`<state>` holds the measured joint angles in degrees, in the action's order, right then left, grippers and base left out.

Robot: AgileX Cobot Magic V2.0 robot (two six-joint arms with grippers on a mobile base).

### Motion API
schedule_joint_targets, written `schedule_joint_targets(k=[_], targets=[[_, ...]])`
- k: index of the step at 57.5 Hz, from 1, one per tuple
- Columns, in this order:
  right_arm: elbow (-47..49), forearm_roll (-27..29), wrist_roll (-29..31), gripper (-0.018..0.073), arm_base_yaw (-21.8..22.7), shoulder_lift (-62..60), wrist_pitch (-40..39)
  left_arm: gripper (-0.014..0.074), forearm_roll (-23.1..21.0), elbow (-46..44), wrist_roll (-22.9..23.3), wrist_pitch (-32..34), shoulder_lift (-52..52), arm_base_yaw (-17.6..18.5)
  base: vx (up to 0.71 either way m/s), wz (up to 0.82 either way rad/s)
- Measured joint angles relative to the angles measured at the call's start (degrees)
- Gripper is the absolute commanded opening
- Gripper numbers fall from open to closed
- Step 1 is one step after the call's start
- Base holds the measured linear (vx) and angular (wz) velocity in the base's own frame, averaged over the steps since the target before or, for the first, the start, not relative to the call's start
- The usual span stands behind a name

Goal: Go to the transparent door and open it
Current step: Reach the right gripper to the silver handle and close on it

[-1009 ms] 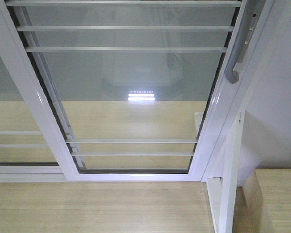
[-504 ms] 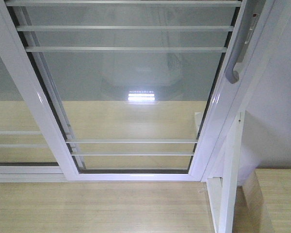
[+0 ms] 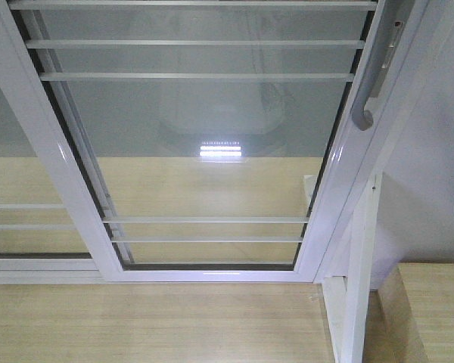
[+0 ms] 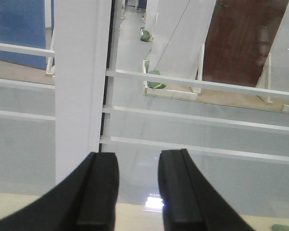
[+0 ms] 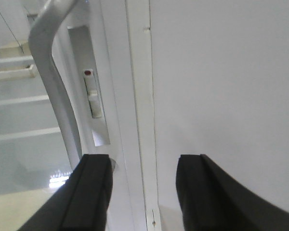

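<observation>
While both claws hang spread with nothing between their pads, the transparent door point(image 3: 204, 121) stands directly ahead of them. Its curved handle point(image 5: 55, 103) rises just ahead and to the left of the right claw point(image 5: 143, 192), beside a small latch point(image 5: 92, 96). A white frame upright point(image 4: 79, 96) stands ahead of the left claw point(image 4: 138, 192), toward its left finger.

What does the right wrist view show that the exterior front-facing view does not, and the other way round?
Right wrist only: the open right end effector. Front only: the whole glass of the transparent door, the full width of its horizontal bars and the wooden floor in front of the door. Both: the curved pull handle and the latch on the white stile, though the latch is only a speck in the front view.
</observation>
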<state>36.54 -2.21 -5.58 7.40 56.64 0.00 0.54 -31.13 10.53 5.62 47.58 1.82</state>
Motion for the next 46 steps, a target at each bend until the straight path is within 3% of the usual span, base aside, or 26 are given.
schedule_joint_targets(k=[17,46], targets=[[4.5,-5.9,1.1,0.04,-10.1,11.3,-2.4,0.0363,0.0,0.0,0.1,-0.7,0.0,0.3,0.0,0.0],[19.1,-6.5,0.9,0.04,-10.5,31.9,-10.9,0.0363,0.0,0.0,0.1,-0.8,0.0,0.3,0.0,0.0]])
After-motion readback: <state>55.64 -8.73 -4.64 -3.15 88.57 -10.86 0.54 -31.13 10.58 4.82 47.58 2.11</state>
